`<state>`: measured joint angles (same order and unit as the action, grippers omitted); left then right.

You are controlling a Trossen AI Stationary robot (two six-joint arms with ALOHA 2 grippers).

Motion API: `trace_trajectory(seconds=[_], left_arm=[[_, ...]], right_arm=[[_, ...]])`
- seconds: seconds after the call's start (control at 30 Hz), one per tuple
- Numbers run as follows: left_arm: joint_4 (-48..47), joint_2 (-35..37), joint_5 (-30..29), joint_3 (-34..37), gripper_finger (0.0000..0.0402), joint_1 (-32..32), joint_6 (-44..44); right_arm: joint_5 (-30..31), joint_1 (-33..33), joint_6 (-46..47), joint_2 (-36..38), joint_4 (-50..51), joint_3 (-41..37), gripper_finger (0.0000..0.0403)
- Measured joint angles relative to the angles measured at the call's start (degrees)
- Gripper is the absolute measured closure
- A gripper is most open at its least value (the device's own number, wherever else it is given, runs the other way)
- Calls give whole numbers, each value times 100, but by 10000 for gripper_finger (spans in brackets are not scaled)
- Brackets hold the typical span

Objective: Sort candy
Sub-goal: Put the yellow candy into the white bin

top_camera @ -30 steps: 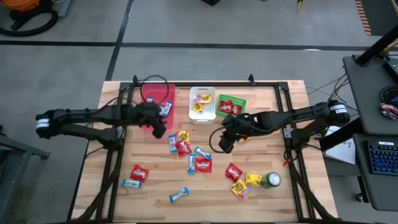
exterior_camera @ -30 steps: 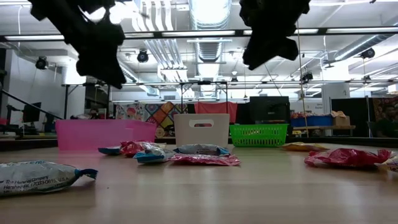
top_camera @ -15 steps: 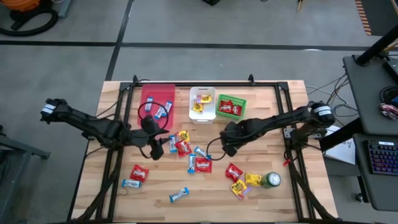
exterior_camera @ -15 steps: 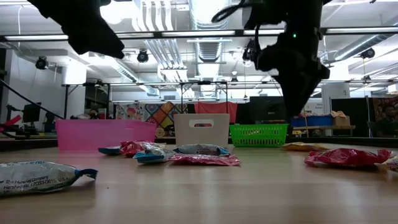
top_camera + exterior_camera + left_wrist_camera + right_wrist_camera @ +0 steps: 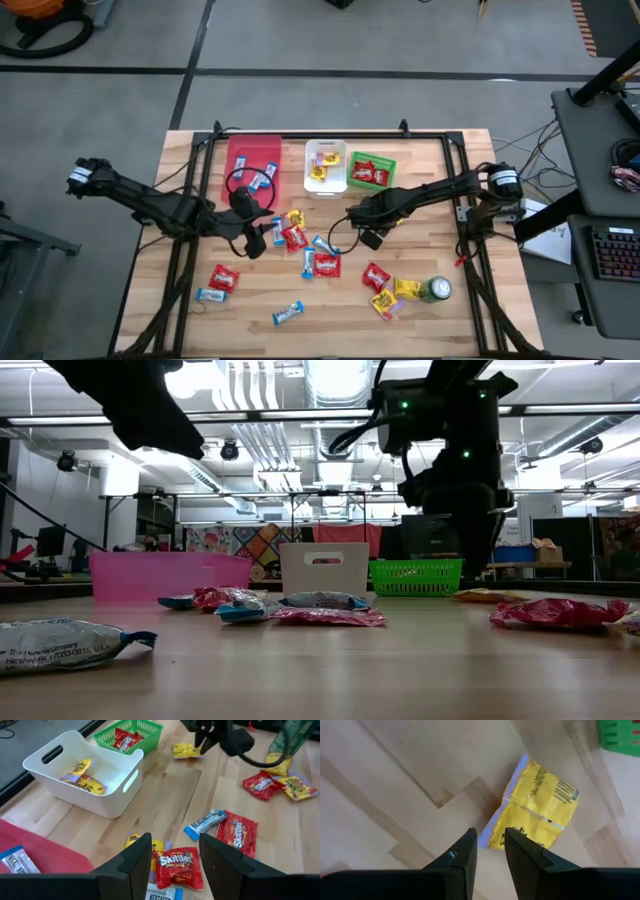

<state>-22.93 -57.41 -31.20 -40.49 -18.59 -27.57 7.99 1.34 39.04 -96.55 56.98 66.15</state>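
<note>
Wooden table (image 5: 450, 200) is slick, so the right gripper (image 5: 489, 851), fingers narrowly parted and empty just above the yellow packet (image 5: 536, 806), might shove it flat, while the left gripper (image 5: 172, 851), partly open, hovers over a red packet (image 5: 178, 865).

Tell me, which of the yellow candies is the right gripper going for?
The lone yellow packet lying flat by the green basket, just ahead of the open right gripper. The other yellow ones sit in the white bin or in mixed clusters.

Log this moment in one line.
left gripper: open above red candy | right gripper: open, empty, over yellow candy | pink bin: blue bars
</note>
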Motion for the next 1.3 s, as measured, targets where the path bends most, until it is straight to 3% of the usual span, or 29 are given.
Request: trace_trajectory(seconds=[0.4,0.5,0.7,0.87,1.0,1.13,1.23,1.3], left_arm=[[136,-485,-293,0,253,4,3],[141,-520,-293,0,253,4,4],[150,-520,-293,0,253,4,4],[152,-518,-361,0,253,4,4],[154,-518,-444,0,253,4,4],[154,-515,-446,0,253,4,4],[154,-515,-445,0,253,4,4],[153,-515,-445,2,253,4,4]], right_arm=[[-64,-85,414,63,-12,-6,309],[-347,-170,296,63,-14,-11,311],[-101,-175,237,63,-140,-13,322],[-697,-177,15,63,-371,-13,307],[-357,-175,-62,63,-712,-17,315],[-693,-106,-154,63,-1275,6,316],[-388,-158,-543,63,-726,99,303],[-293,-305,-138,63,-174,140,301]])
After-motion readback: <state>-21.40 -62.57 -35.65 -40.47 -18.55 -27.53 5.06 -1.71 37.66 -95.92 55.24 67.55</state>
